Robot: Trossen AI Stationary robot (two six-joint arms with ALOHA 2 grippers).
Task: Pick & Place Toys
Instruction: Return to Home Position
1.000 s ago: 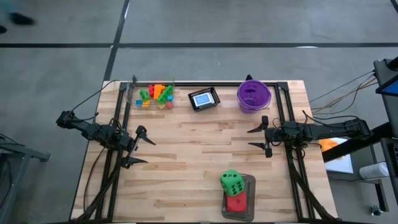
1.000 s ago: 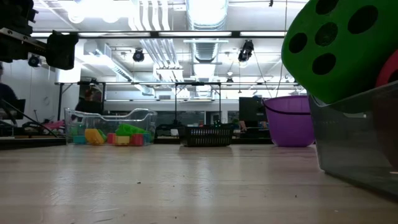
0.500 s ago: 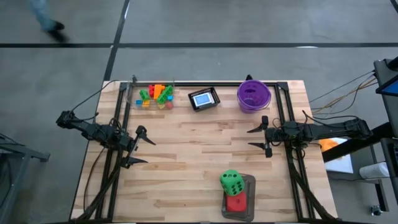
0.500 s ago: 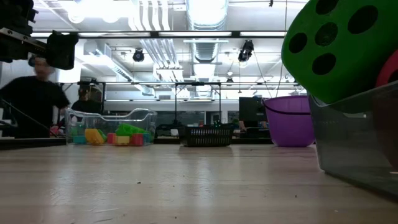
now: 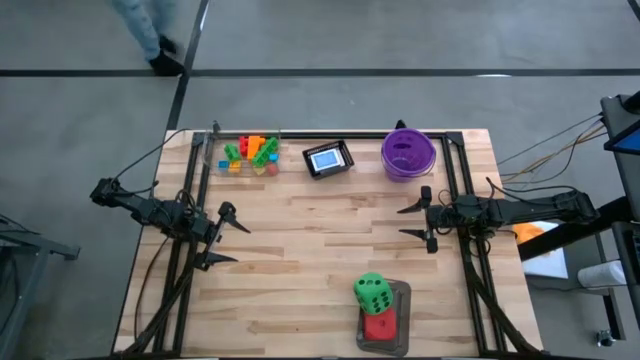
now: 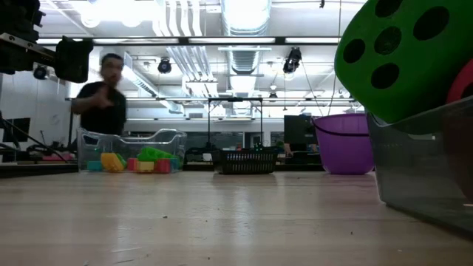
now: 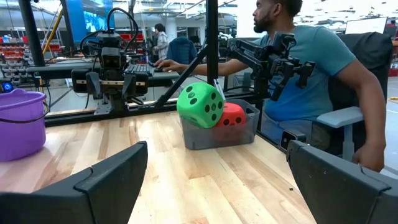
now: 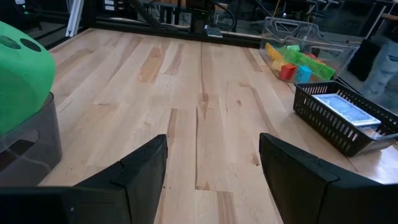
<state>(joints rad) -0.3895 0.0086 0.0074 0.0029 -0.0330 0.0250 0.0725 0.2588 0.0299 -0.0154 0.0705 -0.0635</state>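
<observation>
At 6 o'clock, nearest me, a green die (image 5: 372, 293) leans against a red die (image 5: 378, 324) in a grey bin (image 5: 404, 296). The middle of the wooden table (image 5: 300, 260) is bare. The left gripper (image 5: 243, 244) at 9 and the right gripper (image 5: 400, 222) at 3 both spread their fingers, holding nothing. Farther off, bricks (image 5: 252, 152) fill a clear tray (image 6: 174, 135) at 11, a blue card (image 5: 325, 159) lies in the black basket (image 5: 346, 160) at 12, and a purple bowl (image 5: 386, 150) stands at 1. Beyond the table, a person (image 6: 103, 92) is on the grey floor (image 5: 400, 40).

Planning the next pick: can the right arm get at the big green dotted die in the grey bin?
Probably yes. The big green dotted die leans against the red die, above the grey plastic bin's rim, and only bare wooden table lies between it and the open right hand.
</observation>
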